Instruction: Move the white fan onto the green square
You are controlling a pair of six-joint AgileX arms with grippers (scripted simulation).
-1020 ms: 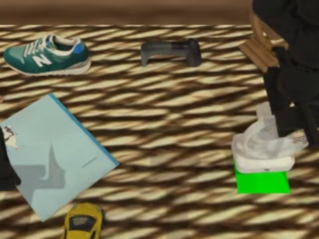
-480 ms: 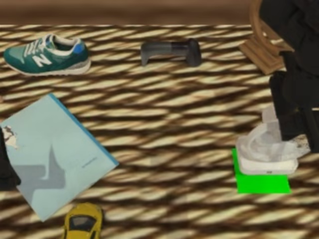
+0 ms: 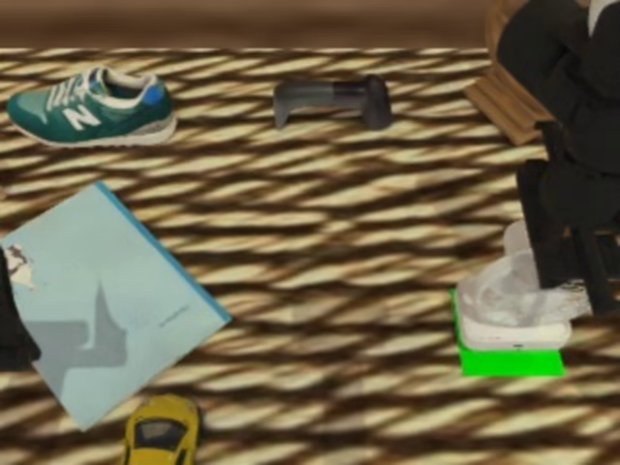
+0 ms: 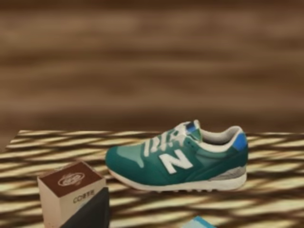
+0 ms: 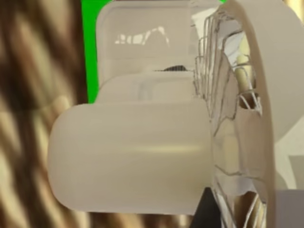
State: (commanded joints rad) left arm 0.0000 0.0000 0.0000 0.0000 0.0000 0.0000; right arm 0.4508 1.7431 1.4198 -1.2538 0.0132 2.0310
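The white fan (image 3: pixel 513 305) rests with its blocky base on the far part of the green square (image 3: pixel 509 361), at the table's right. A strip of green shows in front of the base. My right gripper (image 3: pixel 567 276) reaches down from the right onto the fan's wire-cage head and is shut on it. In the right wrist view the fan (image 5: pixel 142 152) fills the picture, with the green square (image 5: pixel 89 47) beyond it and one dark finger (image 5: pixel 205 211) against the fan's body. My left arm (image 3: pixel 10 329) stays parked at the table's left edge.
A green sneaker (image 3: pixel 92 107) lies at the back left and a dark handheld device (image 3: pixel 334 102) at the back middle. A pale blue book (image 3: pixel 102 300) and a yellow toy car (image 3: pixel 162 431) are at the front left. A wooden stand (image 3: pixel 504 92) is behind the fan.
My right gripper has carried the fan a little toward the table's front and lowered it, so the base now covers more of the green square. The left arm has not moved.
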